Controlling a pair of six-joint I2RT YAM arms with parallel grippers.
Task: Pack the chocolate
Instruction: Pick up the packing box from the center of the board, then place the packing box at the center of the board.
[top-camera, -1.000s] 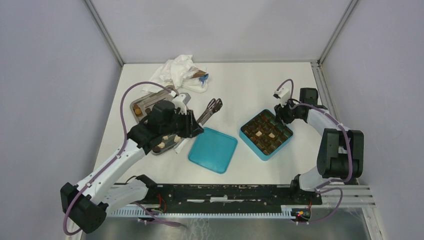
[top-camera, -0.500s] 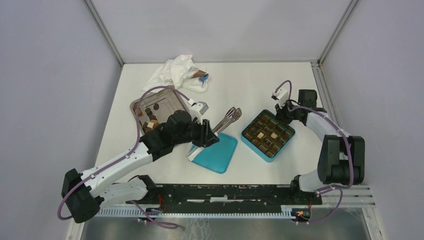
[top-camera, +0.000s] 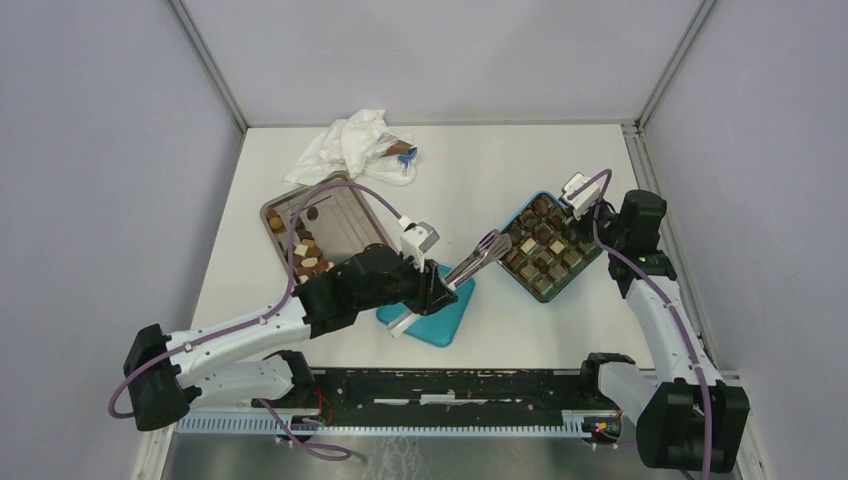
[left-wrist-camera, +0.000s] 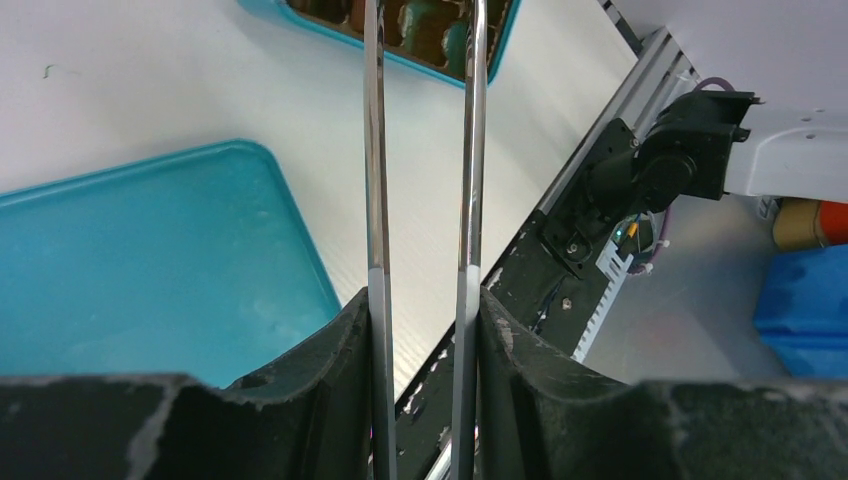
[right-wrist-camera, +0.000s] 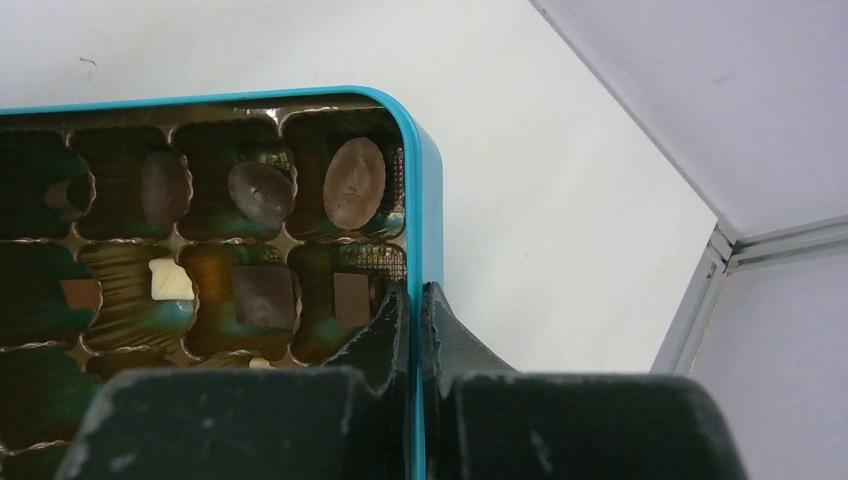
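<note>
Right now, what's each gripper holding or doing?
The left gripper is shut on the metal tongs.
The right gripper is shut on the teal box rim.

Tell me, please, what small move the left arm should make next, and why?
Probably ease the left gripper and its shiny metal tongs rightward over the teal compartmented box: the tips seem only at its left edge, and the right gripper pinches its wall steady.

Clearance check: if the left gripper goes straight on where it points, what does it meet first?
The tongs in the left gripper would probably reach the teal chocolate box first; height above its rim is unclear.
</note>
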